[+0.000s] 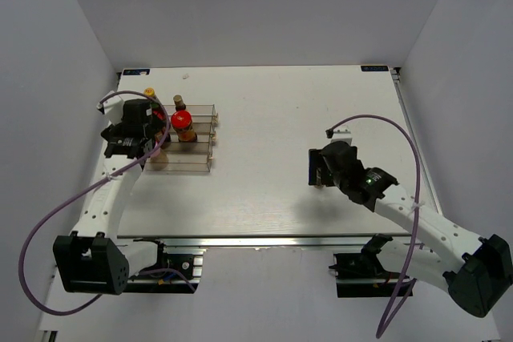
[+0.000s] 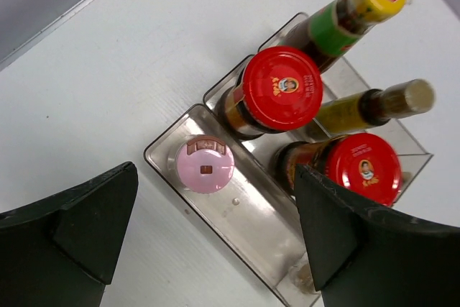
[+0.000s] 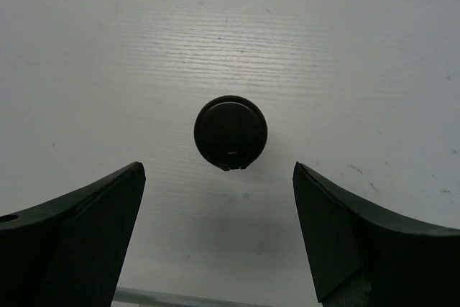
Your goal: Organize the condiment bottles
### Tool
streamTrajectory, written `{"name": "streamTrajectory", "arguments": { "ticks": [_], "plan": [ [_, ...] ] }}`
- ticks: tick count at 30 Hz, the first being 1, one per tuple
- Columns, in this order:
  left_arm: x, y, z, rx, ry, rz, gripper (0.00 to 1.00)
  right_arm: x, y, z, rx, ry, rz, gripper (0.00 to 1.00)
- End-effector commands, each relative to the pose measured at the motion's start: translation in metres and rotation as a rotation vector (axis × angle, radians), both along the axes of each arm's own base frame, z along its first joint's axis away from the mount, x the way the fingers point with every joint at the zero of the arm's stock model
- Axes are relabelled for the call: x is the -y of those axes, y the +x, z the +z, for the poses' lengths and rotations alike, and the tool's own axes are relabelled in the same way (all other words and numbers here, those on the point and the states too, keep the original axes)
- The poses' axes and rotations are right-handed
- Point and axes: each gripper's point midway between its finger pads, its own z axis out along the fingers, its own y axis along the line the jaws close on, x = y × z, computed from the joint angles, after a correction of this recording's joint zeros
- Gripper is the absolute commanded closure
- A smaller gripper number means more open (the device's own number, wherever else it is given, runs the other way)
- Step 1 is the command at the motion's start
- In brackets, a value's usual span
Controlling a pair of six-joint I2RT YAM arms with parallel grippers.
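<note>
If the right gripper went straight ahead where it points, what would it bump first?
Probably the round dark bottle cap on the white table, centred between the right gripper's open fingers.

Five stand upright in the clear tiered rack (image 2: 244, 199):
- pink-capped bottle (image 2: 205, 165), front tier
- two red-lidded jars (image 2: 282, 88), next tier
- yellow-capped green-labelled bottle (image 2: 330, 30) and slim yellowish bottle (image 2: 359, 108), rear

Dark-capped bottle (image 3: 230, 133) stands upright alone on the desk (image 3: 108, 34).

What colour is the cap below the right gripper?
Black cap; best seen in right wrist view.
</note>
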Motion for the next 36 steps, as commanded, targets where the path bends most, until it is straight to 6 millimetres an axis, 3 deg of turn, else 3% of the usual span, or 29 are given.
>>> {"name": "streamTrajectory", "arguments": {
  "ticks": [1, 5, 14, 17, 19, 23, 27, 32, 36],
  "plan": [
    [-0.001, -0.004, 0.021, 0.069, -0.027, 0.02, 0.02, 0.011, 0.005, 0.009, 0.019, -0.045, -0.104, 0.12],
    [-0.001, -0.005, 0.02, 0.081, -0.024, 0.012, 0.02, 0.017, 0.009, 0.002, 0.009, -0.077, -0.169, 0.16],
    [0.001, -0.003, 0.009, 0.056, -0.021, -0.007, 0.02, -0.007, 0.022, -0.006, 0.015, -0.035, -0.097, 0.22],
    [0.002, -0.004, 0.01, 0.064, -0.023, -0.013, 0.02, -0.01, 0.028, -0.006, 0.028, -0.032, -0.106, 0.3],
    [0.002, -0.004, 0.009, 0.064, -0.023, -0.013, 0.02, -0.008, 0.03, -0.004, 0.034, -0.038, -0.119, 0.41],
    [0.002, -0.005, 0.01, 0.072, -0.023, -0.016, 0.02, -0.01, 0.031, -0.002, 0.036, -0.036, -0.118, 0.45],
    [0.001, -0.007, 0.01, 0.07, -0.014, -0.012, 0.02, -0.009, 0.033, -0.001, 0.035, -0.047, -0.128, 0.55],
    [0.0, -0.007, 0.011, 0.076, -0.012, -0.012, 0.02, -0.008, 0.033, -0.007, 0.009, -0.075, -0.139, 0.59],
    [0.002, -0.006, 0.012, 0.082, -0.015, -0.02, 0.02, -0.014, 0.036, -0.004, 0.019, -0.05, -0.121, 0.69]
  ]
}}
